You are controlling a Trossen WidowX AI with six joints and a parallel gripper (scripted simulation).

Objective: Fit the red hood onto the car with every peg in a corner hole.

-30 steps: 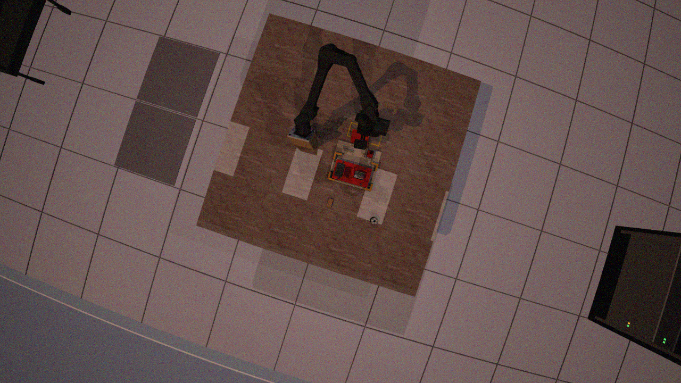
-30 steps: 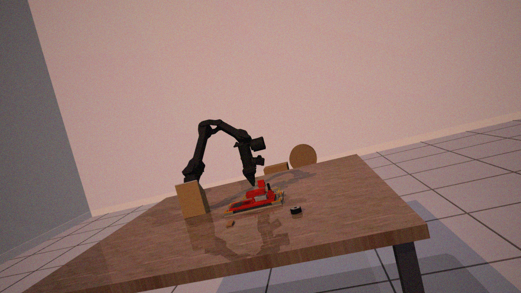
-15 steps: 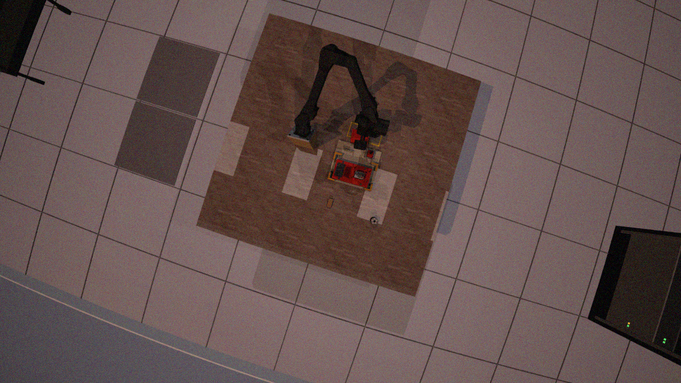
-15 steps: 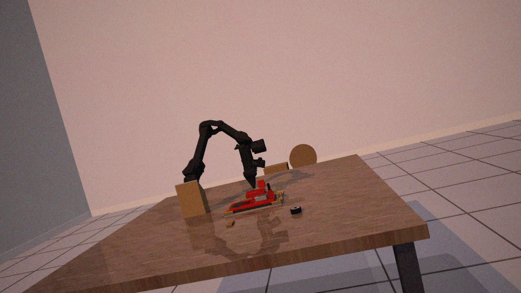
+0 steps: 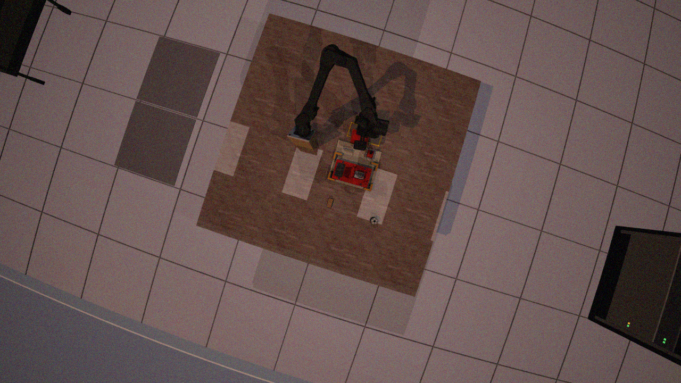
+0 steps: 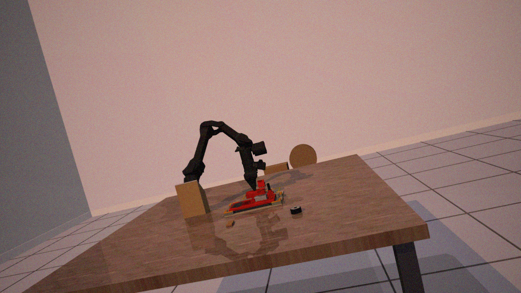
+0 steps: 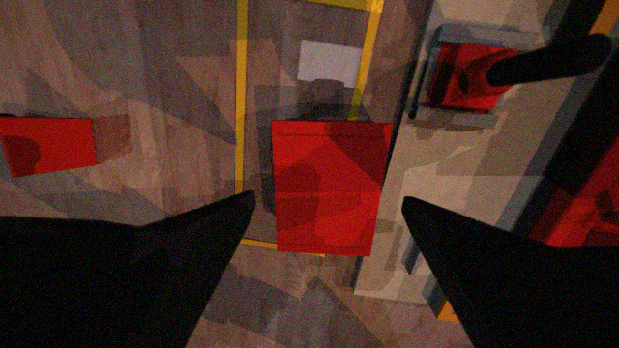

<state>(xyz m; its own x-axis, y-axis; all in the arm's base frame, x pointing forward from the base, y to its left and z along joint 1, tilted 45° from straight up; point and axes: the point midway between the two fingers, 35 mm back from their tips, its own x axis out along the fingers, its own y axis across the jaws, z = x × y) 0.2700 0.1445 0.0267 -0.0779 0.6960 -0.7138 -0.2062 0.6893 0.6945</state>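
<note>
Watching from my station, I have the gripper pointing down at the hood, fingers spread wide with nothing between them. In the wrist view the red roof shows between the two tips; I cannot tell how high above it they sit.

The hood is off the car, within a yellow outline on the table, beside the jig. The red chassis is in the jig, grey engine block on its deck. Pegs too small for me to make out.

Near the hood, a red piece with a black rod sits in a grey holder. A dark wheel and a small brown block lie apart from the jig.
</note>
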